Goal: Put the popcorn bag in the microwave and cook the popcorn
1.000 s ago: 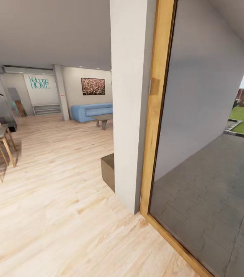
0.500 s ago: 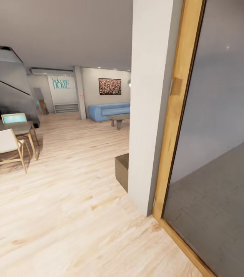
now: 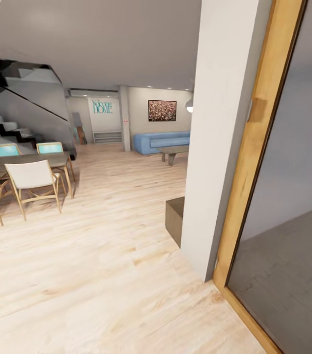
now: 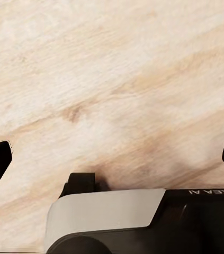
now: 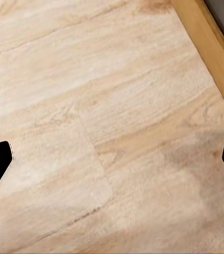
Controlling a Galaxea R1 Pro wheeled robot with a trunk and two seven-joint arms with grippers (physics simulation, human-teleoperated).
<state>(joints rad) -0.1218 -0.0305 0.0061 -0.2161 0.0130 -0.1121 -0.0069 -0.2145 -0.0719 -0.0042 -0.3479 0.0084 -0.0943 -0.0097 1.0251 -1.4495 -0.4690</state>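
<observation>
**In transit, kitchen not in sight**

Head view: I see wood floor [image 3: 92, 275], a white pillar [image 3: 219, 128] beside a wood door frame [image 3: 259, 147], a dining table [image 3: 25, 161] with chairs at left, a blue sofa [image 3: 160, 141] far off. No popcorn bag or microwave here, so I judge I'm travelling.

Left wrist: left gripper [image 4: 112, 159] spread wide, empty, aimed at floor, stowed for driving.

Right wrist: right gripper [image 5: 112, 159] likewise spread and empty over floor near the frame

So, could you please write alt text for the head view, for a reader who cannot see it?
A white pillar and a wooden door frame stand close at the right, above a light wood floor. At the left are a dining table with chairs and a dark staircase; far back is a blue sofa.
</observation>
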